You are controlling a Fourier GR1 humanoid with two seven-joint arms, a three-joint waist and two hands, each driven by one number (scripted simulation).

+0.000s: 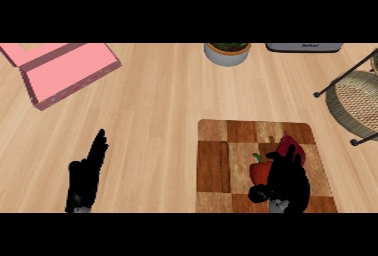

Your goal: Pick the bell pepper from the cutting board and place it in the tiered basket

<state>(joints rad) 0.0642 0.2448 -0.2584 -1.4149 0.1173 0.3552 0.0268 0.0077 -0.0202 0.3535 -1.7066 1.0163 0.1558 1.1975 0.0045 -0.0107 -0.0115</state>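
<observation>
Starting at the left, an open pink cardboard box (63, 70) lies on the pale wooden desk (155, 110) well away from the work, so it plays no part in the move. Below it, the left robot hand (85, 177) rests near the lower edge with fingers straight and open, holding nothing; it seems parked there to keep the middle of the desk free. At the top edge stands a grey round pot with green leaves (227, 52), and beside it to the right a light grey flat appliance (304, 47) is only partly in view.

The checkered brown wooden cutting board (221, 165) lies in the lower middle, and the red bell pepper with a green stem (260, 170) sits on it, toward its right half. The right robot hand (288, 180) is over the board, just right of the pepper and touching it, with the thumb low on the pepper's near side and the fingers up along its right; whether they have closed on the pepper, I cannot tell. The pepper is not yet lifted, by my judgement.

At the far right, the woven wicker tiered basket on a black wire frame (347, 107) stands beyond the board's upper right corner, on the working hand's side, which makes the carry short.
</observation>
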